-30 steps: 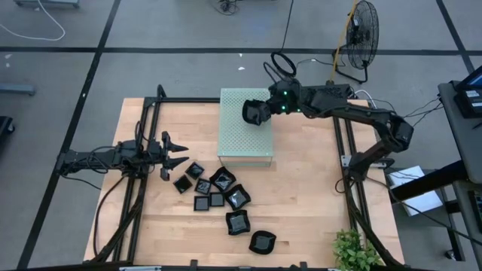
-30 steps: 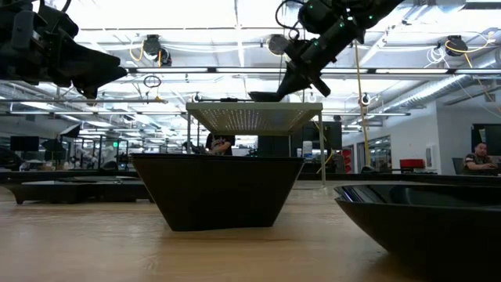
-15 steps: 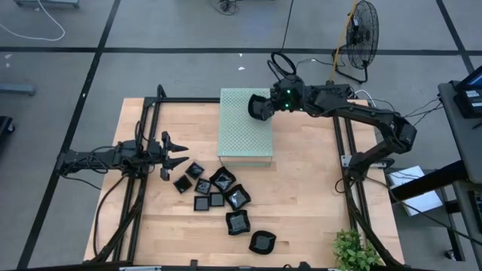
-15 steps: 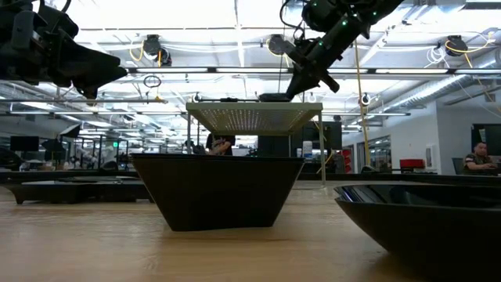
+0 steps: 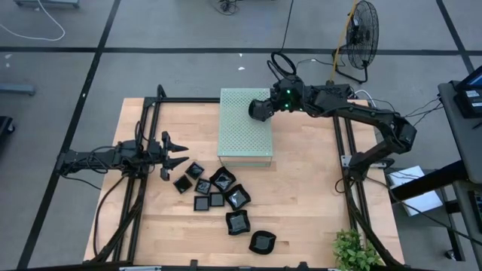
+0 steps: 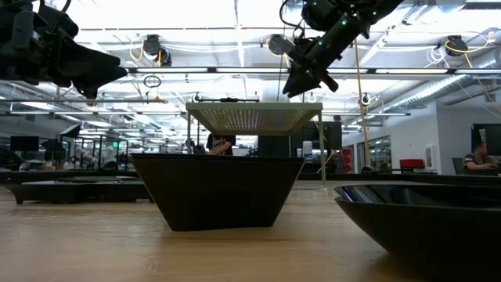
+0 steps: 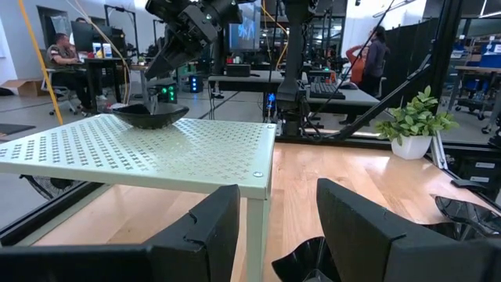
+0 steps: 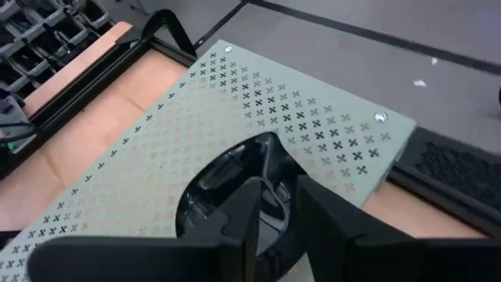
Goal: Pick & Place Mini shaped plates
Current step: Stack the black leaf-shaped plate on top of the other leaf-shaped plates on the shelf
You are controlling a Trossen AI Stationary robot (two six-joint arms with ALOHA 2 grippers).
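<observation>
Plates (image 5: 226,199) cluster glossy black on the wooden table (image 5: 301,211) at its near edge. Beside them hovers the left gripper (image 5: 178,150), fingers spread and empty. Farther back, one black plate (image 7: 149,115) sits atop the pale green perforated box (image 5: 245,132); the right gripper (image 5: 260,110) straddles its rim, fingers parted, released.

Grey floor (image 5: 188,68), standing fan (image 5: 361,38), bright ceiling lights (image 6: 156,19)

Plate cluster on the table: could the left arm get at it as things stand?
Probably yes. The left end effector hangs open right beside the plate cluster, nothing between them, and the right end effector is away over the green box.
</observation>
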